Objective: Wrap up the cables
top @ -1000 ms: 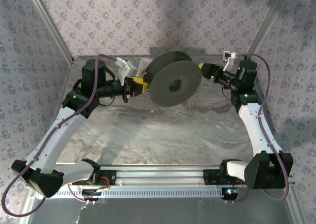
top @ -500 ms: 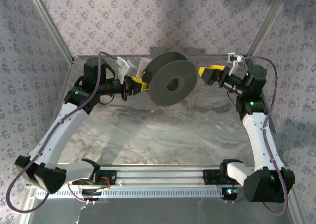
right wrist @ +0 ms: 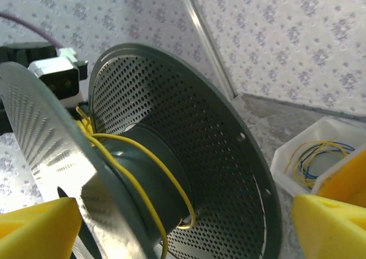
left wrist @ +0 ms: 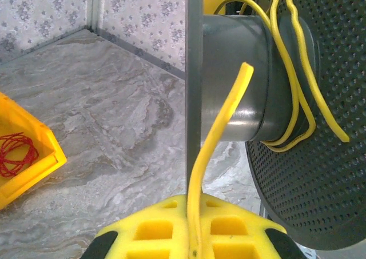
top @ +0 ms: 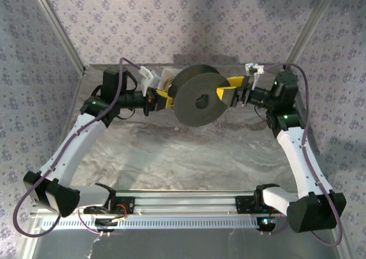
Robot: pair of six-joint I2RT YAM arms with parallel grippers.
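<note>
The thin bright-yellow cord [left wrist: 293,93] lies in a few loose turns around the hub of the dark grey perforated spool [top: 197,96], between its two round flanges. From the right wrist I read the same yellow cord [right wrist: 132,182] crossing the hub in slack loops that hang off it and are not wound tight. One strand runs from the hub area down to the left gripper [left wrist: 193,227]. That strand sits in the seam between the yellow foam pads [left wrist: 231,227], which are pressed together on it.

In the top view the spool is held on edge above the far middle of the marbled grey table [top: 171,150]. The left gripper [top: 162,97] is at its left flange. The right gripper [top: 229,92] is at its right side. From the right wrist, the right gripper [right wrist: 183,230] is spread wide, one yellow finger [right wrist: 34,227] at each lower corner, with the near flange rim between them.

A yellow plastic bin [left wrist: 43,162] holding red cord sits on the table left of the spool. A white bin [right wrist: 297,150] holding blue and yellow wire sits to the right, beyond the far flange.
</note>
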